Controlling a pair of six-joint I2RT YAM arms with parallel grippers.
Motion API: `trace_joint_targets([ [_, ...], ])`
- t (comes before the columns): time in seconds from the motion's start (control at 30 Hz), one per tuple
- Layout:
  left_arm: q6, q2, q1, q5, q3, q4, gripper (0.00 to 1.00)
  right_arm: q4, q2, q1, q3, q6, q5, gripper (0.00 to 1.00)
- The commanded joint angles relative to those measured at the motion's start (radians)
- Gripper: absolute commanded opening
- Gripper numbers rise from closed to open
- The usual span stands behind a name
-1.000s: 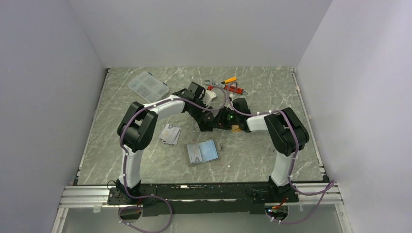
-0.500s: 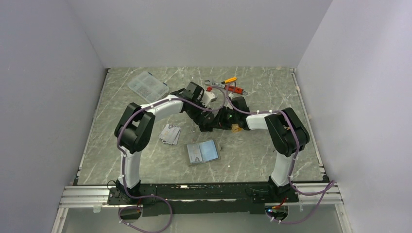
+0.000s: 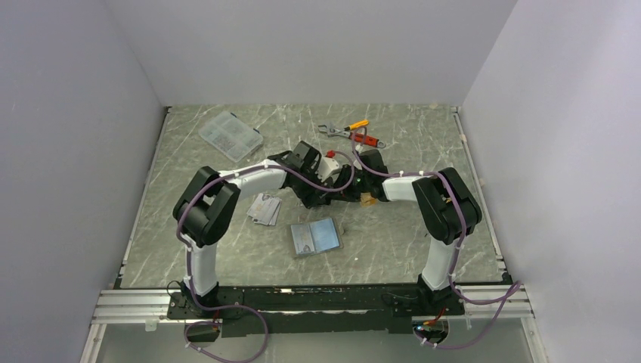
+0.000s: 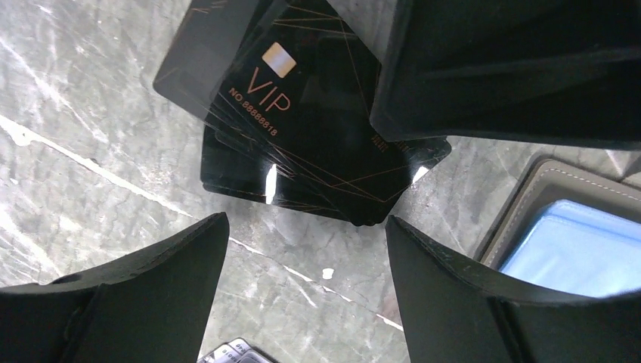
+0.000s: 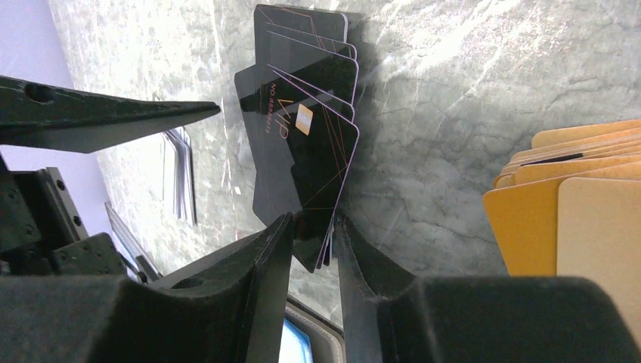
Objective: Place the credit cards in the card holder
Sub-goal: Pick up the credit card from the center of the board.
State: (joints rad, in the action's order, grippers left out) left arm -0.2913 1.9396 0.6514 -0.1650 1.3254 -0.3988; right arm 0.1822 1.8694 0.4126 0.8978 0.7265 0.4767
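Black cards (image 5: 302, 144), fanned, are pinched at one end in the right claw (image 5: 314, 221), long axis running out from it. Left claw (image 4: 306, 223) spread alongside. Holder (image 3: 316, 238) lies open at 7 o'clock.

Lab test cell; blank white walls (image 3: 302, 53); marbled table (image 3: 393, 238)

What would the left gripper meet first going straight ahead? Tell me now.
Most likely the black cards, dead ahead of the open left gripper and pinched by the right gripper; depth is unclear.
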Motion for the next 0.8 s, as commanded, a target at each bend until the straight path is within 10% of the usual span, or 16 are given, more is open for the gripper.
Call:
trace_joint_targets([
  [0.0,-0.033,0.007,0.012,0.098,-0.005,0.062,0.82,-0.120,0.011,-0.013,-0.016,-0.036,-0.092,0.32],
  [0.43,-0.096,-0.074,-0.031,-0.281,0.014,-0.021,0.81,-0.118,0.014,-0.017,-0.019,-0.037,-0.077,0.32],
  [0.77,-0.037,0.021,-0.038,-0.091,0.069,0.035,0.79,-0.112,0.016,-0.018,-0.028,-0.035,-0.072,0.32],
])
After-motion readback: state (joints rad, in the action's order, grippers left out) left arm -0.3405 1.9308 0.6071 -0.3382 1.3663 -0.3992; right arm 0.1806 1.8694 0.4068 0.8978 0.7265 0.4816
